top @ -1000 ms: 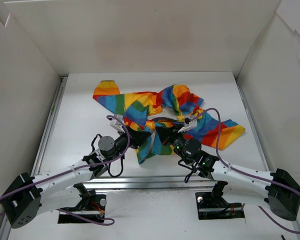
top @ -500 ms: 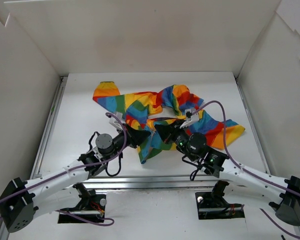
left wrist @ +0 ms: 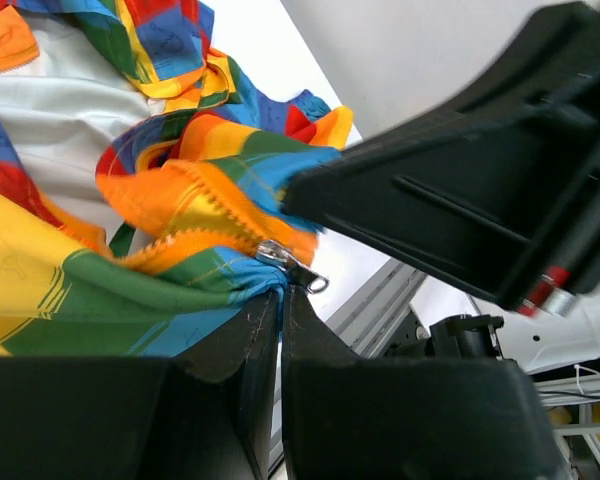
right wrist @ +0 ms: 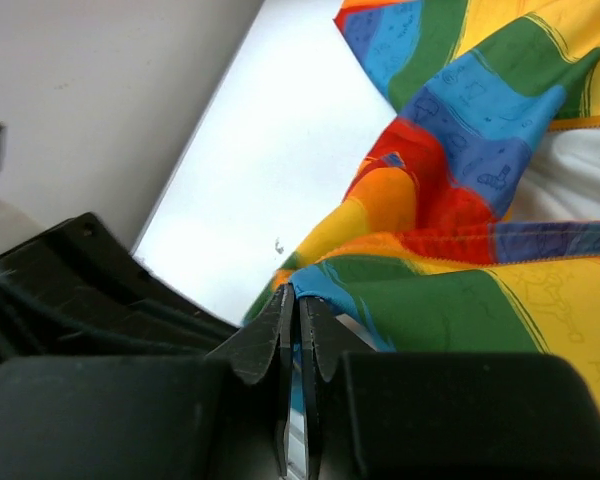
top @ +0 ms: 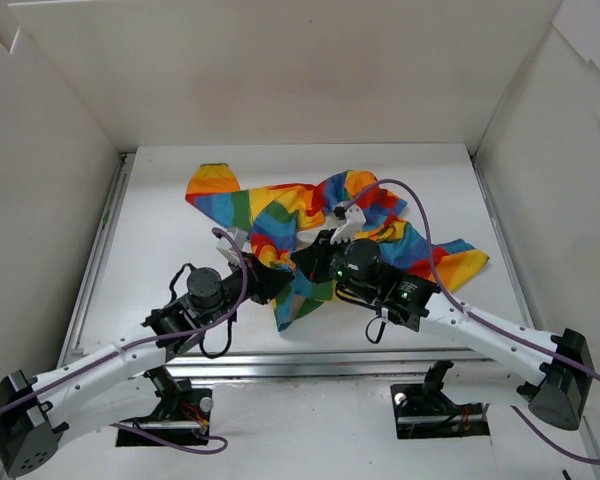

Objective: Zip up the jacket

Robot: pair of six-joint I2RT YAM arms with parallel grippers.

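Two pinch points holding jacket point(top: 280, 212); left gripper point(left wrist: 280, 298) clamping tight on green fabric, zipper slider point(left wrist: 288, 263) sitting just ahead of tips; right gripper point(right wrist: 292, 300) squeezing blue-green edge; jacket lying crumpled ahead of both.

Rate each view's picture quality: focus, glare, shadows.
Top external: even soft light, jacket sharp, faint shadows. Left wrist: zipper pull in focus, left fingers dark and blurred. Right wrist: fabric sharp, table very bright, right fingers blurred.
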